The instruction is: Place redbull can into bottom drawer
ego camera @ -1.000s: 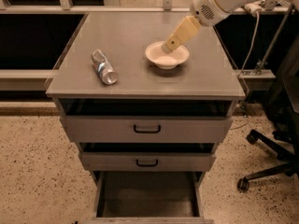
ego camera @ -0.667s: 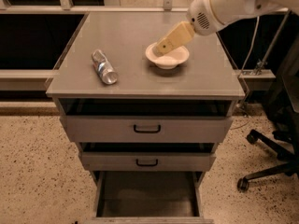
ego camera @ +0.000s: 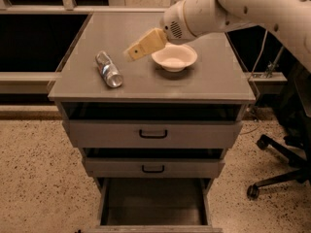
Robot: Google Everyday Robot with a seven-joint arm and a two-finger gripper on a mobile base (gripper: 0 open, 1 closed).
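Note:
The redbull can, slim and shiny silver, lies on its side on the left part of the grey cabinet top. The bottom drawer is pulled open below the two shallower drawers; its plain grey inside holds nothing. My gripper, with tan fingers, hangs above the cabinet top between the can and the white bowl, a short way right of the can and apart from it. It holds nothing.
The upper drawers with black handles stand slightly pulled out. An office chair base stands on the speckled floor at the right. A dark shelf unit runs behind the cabinet.
The arm has swung left and towards the camera; the gripper moved from over the bowl to the bowl's left side, closer to the can. The can and drawers have not moved.

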